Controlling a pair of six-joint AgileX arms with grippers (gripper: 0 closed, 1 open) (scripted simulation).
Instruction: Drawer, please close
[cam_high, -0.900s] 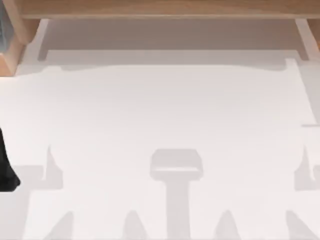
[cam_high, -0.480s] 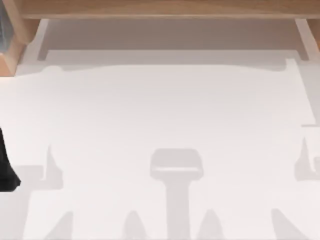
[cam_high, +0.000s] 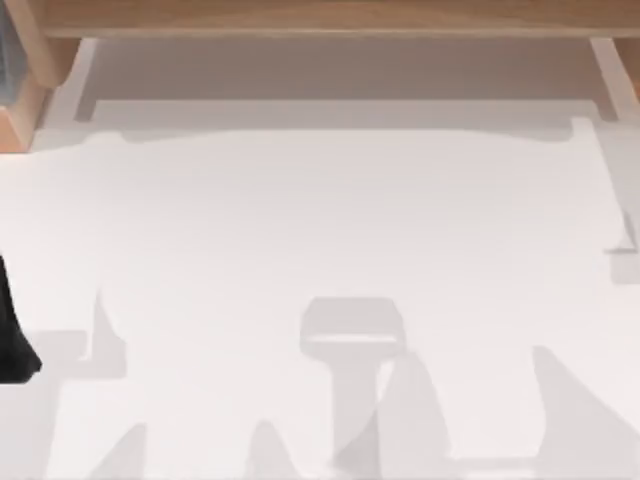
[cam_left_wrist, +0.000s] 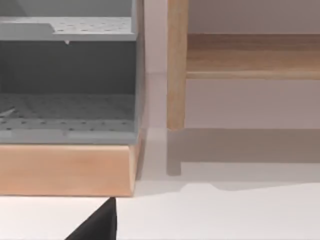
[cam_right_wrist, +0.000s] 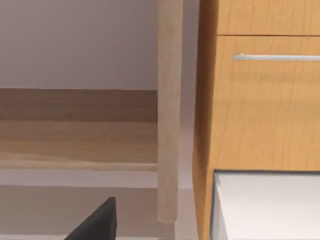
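The drawer (cam_left_wrist: 65, 170) stands pulled out in the right wrist view. It has a white inside. In the top view the grey rack's wooden corner (cam_high: 20, 115) shows at the far left edge. A black part of my left gripper (cam_left_wrist: 97, 225) sits low in the left wrist view, short of the rack's wooden base. My left arm (cam_high: 14, 330) is a black shape at the table's left edge. A black part of my right gripper (cam_right_wrist: 97, 222) faces a wooden cabinet (cam_right_wrist: 260, 110) with a shut drawer and silver handle (cam_right_wrist: 275, 57).
A long wooden shelf (cam_high: 330, 18) on thin posts (cam_left_wrist: 176, 65) runs along the back of the white table (cam_high: 320, 220). The open drawer's white inside shows at the foot of the right cabinet. Arm shadows lie across the table's front.
The arm shadows at the front right of the table have grown and slid leftward toward the centre. The black left arm at the left edge has stayed put.
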